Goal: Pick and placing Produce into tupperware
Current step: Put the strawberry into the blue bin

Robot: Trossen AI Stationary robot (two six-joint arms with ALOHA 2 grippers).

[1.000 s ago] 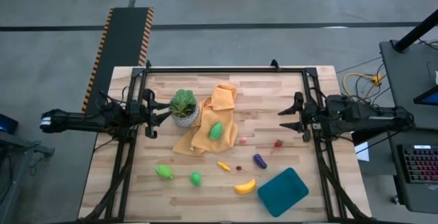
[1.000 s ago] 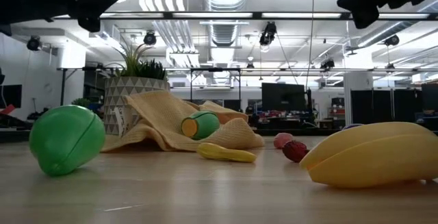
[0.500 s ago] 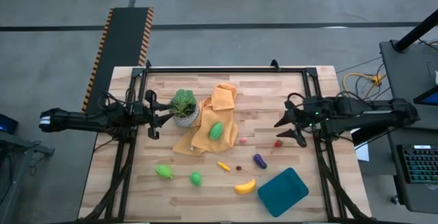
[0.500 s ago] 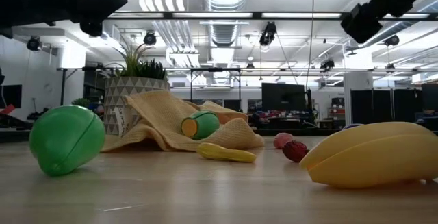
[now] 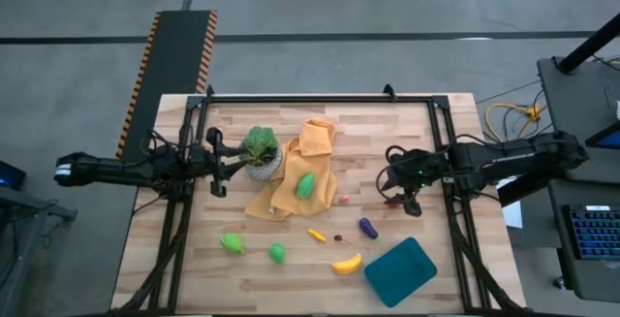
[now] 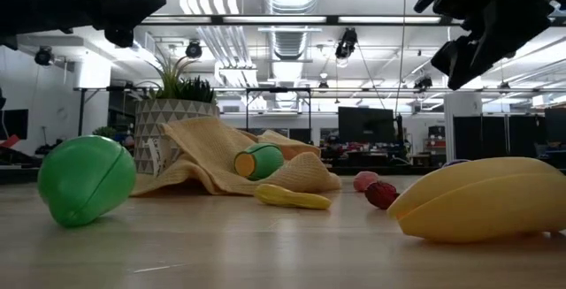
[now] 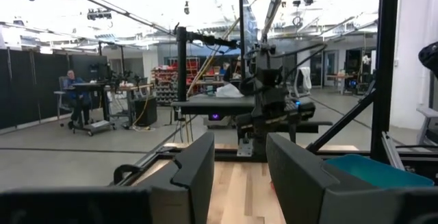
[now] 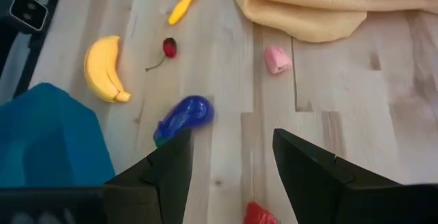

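the right gripper, fingers apart, is hanging near the table's right edge, nearer than the waiting left gripper (fingers also apart) to the eggplant lying slantwise just ahead.

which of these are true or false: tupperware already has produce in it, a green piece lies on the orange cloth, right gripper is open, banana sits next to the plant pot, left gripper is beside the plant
1. The tupperware already holds produce. False: it is empty.
2. A green piece lies on the orange cloth. True.
3. The right gripper is open. True: its fingers stand apart above the table.
4. The banana sits next to the plant pot. False: it lies beside the tupperware, far from the pot.
5. The left gripper is beside the plant. True.
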